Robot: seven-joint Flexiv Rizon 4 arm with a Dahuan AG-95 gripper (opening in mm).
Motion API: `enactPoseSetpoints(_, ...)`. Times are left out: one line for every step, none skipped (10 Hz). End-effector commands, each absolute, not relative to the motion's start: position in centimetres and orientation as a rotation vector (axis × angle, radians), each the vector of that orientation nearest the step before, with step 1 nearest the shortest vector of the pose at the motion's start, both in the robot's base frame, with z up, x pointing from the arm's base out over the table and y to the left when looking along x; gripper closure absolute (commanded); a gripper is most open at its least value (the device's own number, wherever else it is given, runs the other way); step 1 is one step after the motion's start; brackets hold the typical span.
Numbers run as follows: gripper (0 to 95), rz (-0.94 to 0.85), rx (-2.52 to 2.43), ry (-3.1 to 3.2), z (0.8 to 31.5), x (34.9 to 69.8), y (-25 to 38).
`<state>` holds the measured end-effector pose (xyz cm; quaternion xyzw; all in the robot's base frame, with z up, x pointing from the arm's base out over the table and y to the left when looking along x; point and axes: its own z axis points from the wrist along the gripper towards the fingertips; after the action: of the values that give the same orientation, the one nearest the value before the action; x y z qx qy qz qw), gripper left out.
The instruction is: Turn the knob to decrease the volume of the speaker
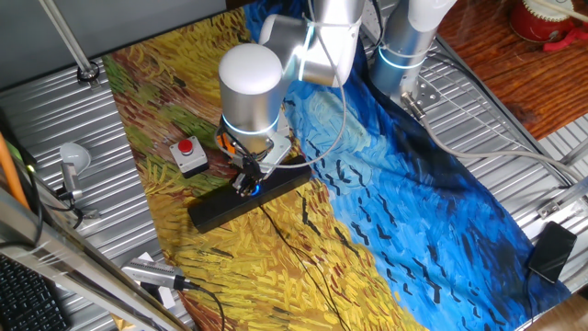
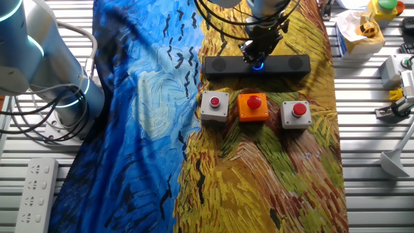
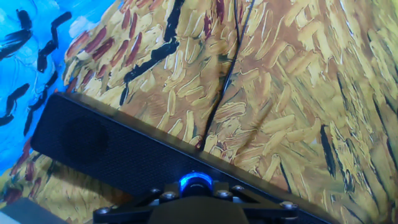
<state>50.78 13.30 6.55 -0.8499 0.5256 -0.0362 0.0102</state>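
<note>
A metal bench [image 2: 362,194] is draped with a painted cloth [image 2: 142,129], blue swirls on one half and yellow-brown wheat strokes on the other.

In the other fixed view, going left to right: the arm's white base [image 2: 39,71] stands at the far left edge, with a white power strip [image 2: 35,188] on the bare slats in front of it. Near the middle of the yellow half lies the speaker [image 2: 284,65], a long slim black bar set crosswise. The claw [image 2: 257,59] hangs straight down over the bar's middle, on the knob [image 2: 258,65], whose blue glow shows just under the fingertips. In front of the speaker, a little apart from it, three boxes with red buttons sit in a row: a grey box [image 2: 215,107], an orange box [image 2: 253,107] and another grey box [image 2: 296,114].

In one fixed view the arm's white wrist covers most of the claw; blue light shines at its tip, on the speaker's middle.

In the hand view the blue ring sits at the bottom centre, right against the claw's black body. Whether the fingers are clenched on the knob or merely around it cannot be told.
</note>
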Motion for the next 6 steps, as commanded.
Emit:
enactPoseSetpoints(38.0, -0.104, -2.595, 1.722, 6.58, 50.83, 13.26)
enactPoseSetpoints(38.0, -0.103, -2.571, 1.756, 6.58, 50.83, 13.26)
enactPoseSetpoints(38.0, -0.102, -2.549, 1.787, 6.59, 50.83, 13.25)
enactPoseSetpoints(38.0, -0.102, -2.507, 1.845, 6.61, 50.83, 13.25)
enactPoseSetpoints(38.0, -0.101, -2.489, 1.872, 6.61, 50.83, 13.25)
enactPoseSetpoints(38.0, -0.100, -2.431, 1.950, 6.61, 50.84, 13.25)
